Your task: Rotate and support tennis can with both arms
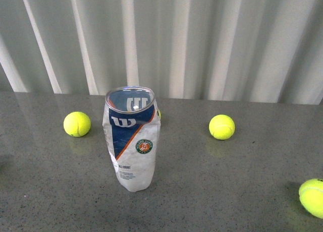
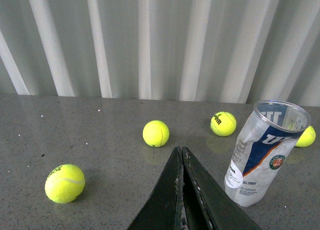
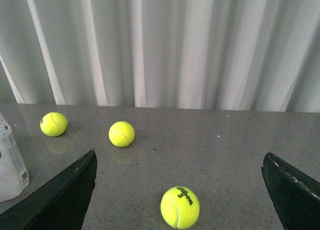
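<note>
The tennis can (image 1: 131,139) stood upright and unheld (left fingers (image 2: 181,155) together, right fingers (image 3: 65,190) wide apart), so a one-sided nudge risked toppling it among the balls (image 1: 222,126) on the bench (image 1: 212,191).

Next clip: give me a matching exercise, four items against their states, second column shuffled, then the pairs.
1. tennis can
2. left gripper
3. right gripper
4. Wilson 3 ball

A. fingers wide apart, nothing between them
B. standing upright on the table, top open
C. fingers closed together, holding nothing
D. lying on the table beyond open fingers

Pairs: 1-B, 2-C, 3-A, 4-D
</note>
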Controlling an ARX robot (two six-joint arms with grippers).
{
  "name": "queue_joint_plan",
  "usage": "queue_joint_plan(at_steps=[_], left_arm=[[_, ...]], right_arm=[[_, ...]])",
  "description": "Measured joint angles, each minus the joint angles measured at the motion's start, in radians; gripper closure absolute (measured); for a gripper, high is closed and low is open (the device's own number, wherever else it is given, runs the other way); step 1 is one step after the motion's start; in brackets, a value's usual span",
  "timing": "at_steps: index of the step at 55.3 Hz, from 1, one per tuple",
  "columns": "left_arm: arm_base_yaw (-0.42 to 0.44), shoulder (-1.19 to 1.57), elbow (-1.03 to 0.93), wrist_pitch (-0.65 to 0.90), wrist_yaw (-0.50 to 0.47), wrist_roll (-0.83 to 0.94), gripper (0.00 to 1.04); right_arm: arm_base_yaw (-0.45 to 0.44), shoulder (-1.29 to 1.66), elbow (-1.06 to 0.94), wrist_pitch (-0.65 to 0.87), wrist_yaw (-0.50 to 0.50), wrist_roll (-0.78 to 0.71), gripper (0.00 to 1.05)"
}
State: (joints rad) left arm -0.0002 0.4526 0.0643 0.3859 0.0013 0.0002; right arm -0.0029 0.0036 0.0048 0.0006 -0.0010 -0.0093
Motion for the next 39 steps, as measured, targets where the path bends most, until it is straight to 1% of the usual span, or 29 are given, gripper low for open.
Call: queue_joint_plan(at_steps=[10, 16, 39], left_arm=[[0.0, -0.1, -0.03, -0.07, 0.0, -0.002, 1.01], [0.0, -0.125, -0.04, -0.06, -0.002, -0.002, 1.01], [0.0, -0.253, -0.04, -0.182, -0.002, -0.002, 1.01]], right_arm=[[0.0, 0.0, 0.0, 0.0, 0.0, 0.0, 0.07], [0.0, 0.0, 0.0, 0.0, 0.0, 0.0, 0.07], [0.0, 0.0, 0.0, 0.0, 0.0, 0.0, 0.07]])
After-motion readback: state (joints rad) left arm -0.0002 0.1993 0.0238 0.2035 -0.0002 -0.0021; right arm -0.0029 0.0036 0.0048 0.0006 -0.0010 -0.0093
